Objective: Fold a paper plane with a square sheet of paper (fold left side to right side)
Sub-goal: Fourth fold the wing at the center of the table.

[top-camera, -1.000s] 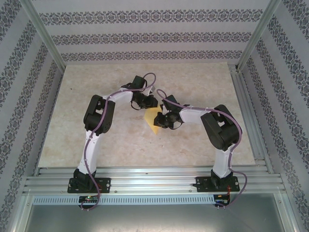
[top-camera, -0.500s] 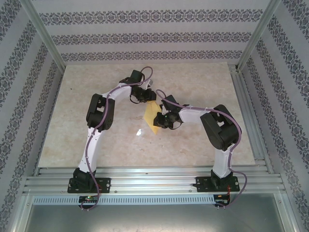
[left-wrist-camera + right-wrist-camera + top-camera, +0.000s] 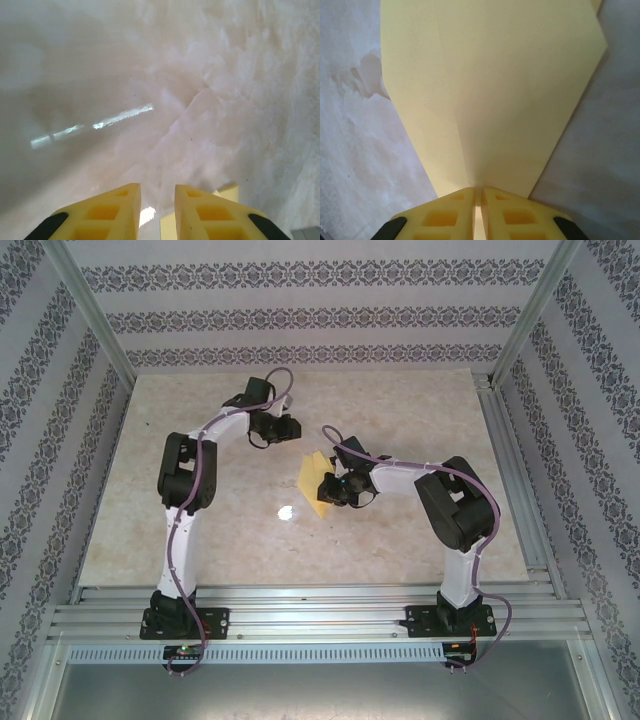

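Note:
The mustard-yellow sheet of paper (image 3: 311,488) lies mid-table, folded into a narrow tapering shape. In the right wrist view the sheet of paper (image 3: 490,90) widens away from the fingers, with a crease down its middle. My right gripper (image 3: 329,486) is shut on its near tip, and the right gripper (image 3: 477,190) shows paper pinched between its yellow pads. My left gripper (image 3: 288,428) hovers behind and left of the sheet, apart from it. The left gripper (image 3: 156,188) stands slightly open with nothing between its fingers, and a corner of the paper (image 3: 228,193) peeks past them.
A white glare spot (image 3: 286,511) shines on the marble table (image 3: 400,550) in front of the sheet. Aluminium rails (image 3: 512,470) border the table on the right and at the near edge. Patterned walls enclose the back and sides.
My left arm has pulled back and to the left, away from the paper it was at a second ago. The right gripper and the paper have stayed put.

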### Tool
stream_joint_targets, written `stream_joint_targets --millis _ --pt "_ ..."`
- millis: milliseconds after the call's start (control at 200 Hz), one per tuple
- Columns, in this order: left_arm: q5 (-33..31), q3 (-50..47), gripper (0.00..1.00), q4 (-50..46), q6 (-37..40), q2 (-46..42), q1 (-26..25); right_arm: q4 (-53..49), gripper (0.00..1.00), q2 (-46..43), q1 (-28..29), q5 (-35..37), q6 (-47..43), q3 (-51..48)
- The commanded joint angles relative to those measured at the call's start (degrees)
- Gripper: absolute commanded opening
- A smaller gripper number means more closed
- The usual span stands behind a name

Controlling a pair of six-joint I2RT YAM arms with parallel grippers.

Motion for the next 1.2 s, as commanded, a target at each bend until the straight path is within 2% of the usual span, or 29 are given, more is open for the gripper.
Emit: stream_joint_targets --millis 0,130,405,659,914,1194 --pt "0.01 -8.34 0.24 8.06 1.62 -10.43 0.15 -7.86 0.14 3.41 1.34 1.86 -1.12 -1.53" --pt "7.14 -19.79 0.19 17.09 -2.96 -15.08 -0.9 -8.09 0.14 3.6 1.34 2.06 -1.3 -1.1" --pt "6.07 -28.78 0.16 24.17 -7.13 -14.73 -7.62 -7.92 0.14 4.46 1.56 1.86 -1.3 -1.0" --pt "6.56 -27.91 0.15 25.92 -8.59 -11.14 -11.09 -7.98 0.14 4.75 1.86 1.81 -1.39 -0.56" --pt "6.26 -28.43 0.15 27.43 -9.74 -7.93 -12.21 -8.31 0.14 5.27 1.94 1.84 -1.65 -0.21" --pt "1.29 -20.94 0.16 19.74 -4.91 -3.02 -11.62 -9.25 0.14 5.8 2.34 2.41 -2.01 0.15"
